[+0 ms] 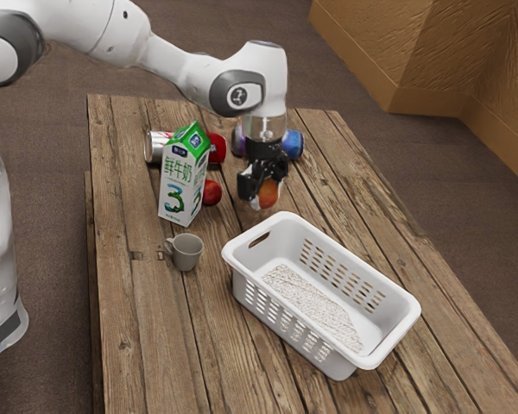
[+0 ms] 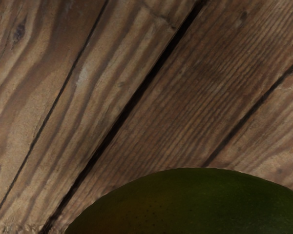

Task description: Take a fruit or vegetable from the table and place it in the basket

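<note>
the desk (image 1: 138,345) is brown wood with darker grain. the basket (image 1: 363,364) is white, its sides patterned with rows of slots; the mug (image 1: 187,251) is grey. the carton (image 1: 173,194) is white, green-topped, with green lettering. at the black gripper (image 1: 262,189), the fruit (image 1: 268,196) shows orange-red and, from the wrist, dark green.

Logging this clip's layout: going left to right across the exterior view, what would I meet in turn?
Arm's base → milk carton → red fruit → fruit between the fingers. Left out, since they overlap others: grey mug, white basket.
</note>
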`<state>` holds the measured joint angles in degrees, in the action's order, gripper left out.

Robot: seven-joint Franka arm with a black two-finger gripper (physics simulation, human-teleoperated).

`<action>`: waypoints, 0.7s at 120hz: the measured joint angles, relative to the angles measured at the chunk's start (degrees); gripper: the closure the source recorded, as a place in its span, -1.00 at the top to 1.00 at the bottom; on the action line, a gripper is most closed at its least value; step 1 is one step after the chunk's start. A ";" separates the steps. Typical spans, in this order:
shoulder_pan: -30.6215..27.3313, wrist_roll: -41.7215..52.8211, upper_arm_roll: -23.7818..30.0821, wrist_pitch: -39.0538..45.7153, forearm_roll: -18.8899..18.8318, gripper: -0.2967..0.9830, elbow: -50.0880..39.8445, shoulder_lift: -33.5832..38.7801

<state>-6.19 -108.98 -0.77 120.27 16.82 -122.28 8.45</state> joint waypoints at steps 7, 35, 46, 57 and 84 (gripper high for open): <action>0.43 -0.59 0.23 -2.33 -1.06 -0.16 3.01 2.07; 1.79 -4.49 5.41 -15.36 -5.37 -0.07 17.29 3.32; 1.82 -6.87 10.26 -17.94 -2.87 -0.05 17.36 5.71; 2.10 -9.57 14.45 -19.58 0.07 -0.06 17.43 7.35; 3.93 -14.55 19.04 -21.45 3.30 -0.08 19.41 5.90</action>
<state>-2.26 -123.53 18.27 98.82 20.12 -102.87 14.35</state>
